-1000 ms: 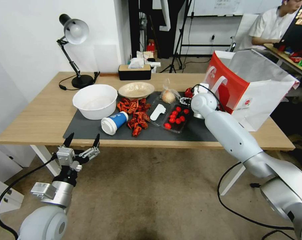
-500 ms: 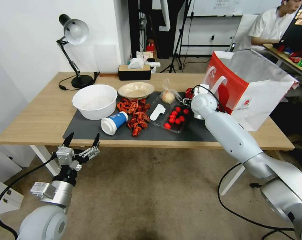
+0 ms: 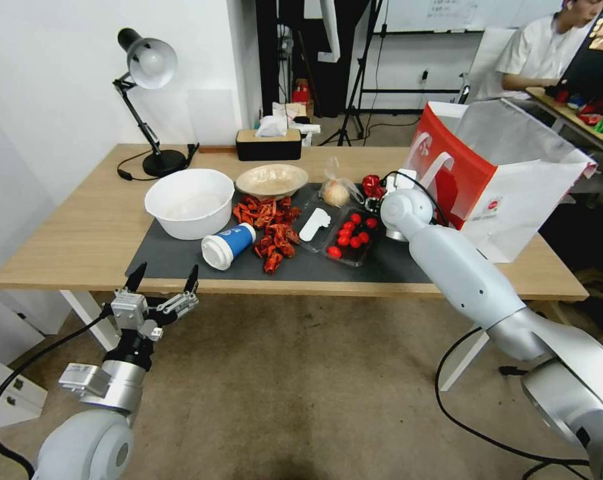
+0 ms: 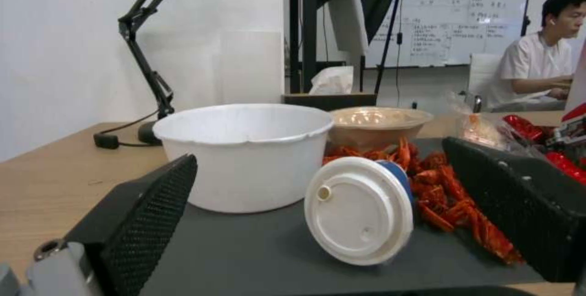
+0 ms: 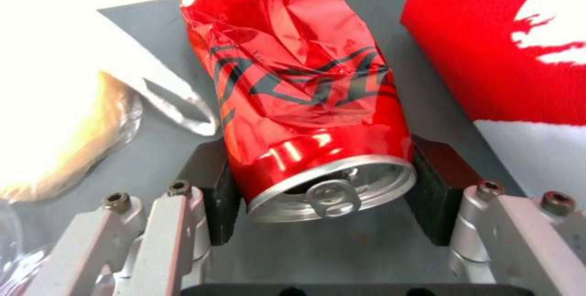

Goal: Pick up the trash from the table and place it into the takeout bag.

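Note:
My right gripper (image 5: pixel 327 195) is shut on the crushed red can (image 5: pixel 299 90), its pads (image 5: pixel 436 191) pressing both sides near the can's top. In the head view the can (image 3: pixel 370 183) sits between the clear bag with a pale lump (image 3: pixel 336 192) and the takeout bag (image 3: pixel 508 173). On the dark mat (image 3: pixel 174 257) lie a blue-white lidded cup (image 3: pixel 228 245) on its side, a white bowl (image 3: pixel 190 202), a beige bowl (image 3: pixel 272 180) and red shells (image 3: pixel 271 227). My left gripper (image 3: pixel 164 280) hangs open in front of the table's (image 3: pixel 81 233) front edge, facing the cup (image 4: pixel 360 209).
A clear tray of small red fruits (image 3: pixel 353 235) and a clear lid with a white utensil (image 3: pixel 314 223) lie by my right arm. A desk lamp (image 3: pixel 148 100) and a tissue box (image 3: pixel 269 141) stand at the back. A person sits at another desk behind the bag.
The red can has shifted slightly left with my right gripper, closer to the clear bag. The left arm has stayed put.

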